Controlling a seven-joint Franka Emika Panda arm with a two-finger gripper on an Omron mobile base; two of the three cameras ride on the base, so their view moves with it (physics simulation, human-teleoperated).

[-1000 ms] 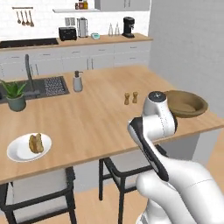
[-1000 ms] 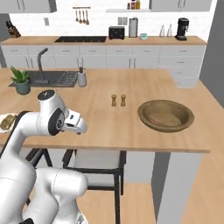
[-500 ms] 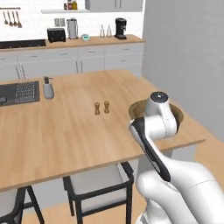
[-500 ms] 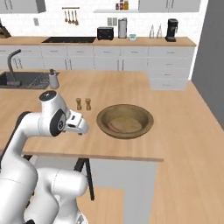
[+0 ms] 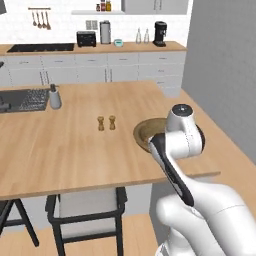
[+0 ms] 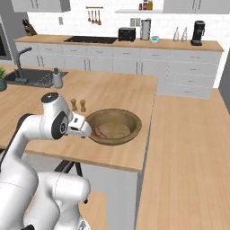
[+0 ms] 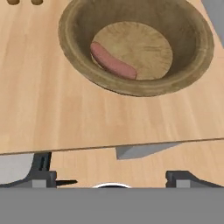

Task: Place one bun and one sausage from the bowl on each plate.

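The wide dark-brown wooden bowl (image 7: 74, 52) sits on the counter near its front edge, also seen in the right base view (image 6: 134, 121) and partly behind my arm in the left base view (image 5: 142, 131). One reddish-brown sausage (image 7: 113, 61) lies in its left half (image 6: 99, 132). My gripper (image 7: 113, 178) hangs in front of the counter edge, short of the bowl, open wide with nothing between its fingertips (image 7: 43, 175). In the right base view the hand (image 6: 83, 128) is just left of the bowl. The buns and the plates are out of view.
Two small shakers (image 5: 106, 122) stand on the counter left of the bowl (image 6: 77, 104). A soap bottle (image 5: 54, 97) and a sink (image 5: 22, 99) are farther left. A stool (image 5: 85, 212) stands under the counter. The counter's right end lies just past the bowl.
The base has driven right along the counter, so the whole scene slid left. The white plate at the left left the views and the bowl now lies right before the hand. The gripper stayed open.
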